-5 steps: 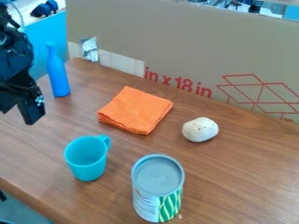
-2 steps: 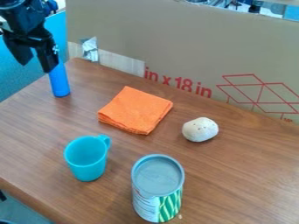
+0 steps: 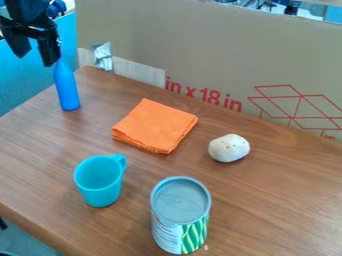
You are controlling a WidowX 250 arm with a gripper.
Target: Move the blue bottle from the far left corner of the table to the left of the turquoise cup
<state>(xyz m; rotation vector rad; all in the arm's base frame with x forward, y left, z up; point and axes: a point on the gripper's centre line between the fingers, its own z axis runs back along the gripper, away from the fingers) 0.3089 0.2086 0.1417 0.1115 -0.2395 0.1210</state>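
Pictured with jaws spread and empty on the black gripper (image 3: 35, 60), beside the upper neck of an upright blue bottle (image 3: 67, 94), contact impossible to tell. Shown on the wooden desk (image 3: 150, 172), down and right from the jaws: with a folded orange cloth (image 3: 155, 125), then a speckled off-white lump (image 3: 229, 148); lower, with a turquoise mug (image 3: 100, 191) and a lidded can (image 3: 180, 205).

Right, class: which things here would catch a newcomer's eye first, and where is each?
The bright orange folded cloth would probably stand out first, near the middle of the view. Next might come the turquoise mug at lower left and the upright blue bottle at upper left, with the open black gripper hanging near its top.
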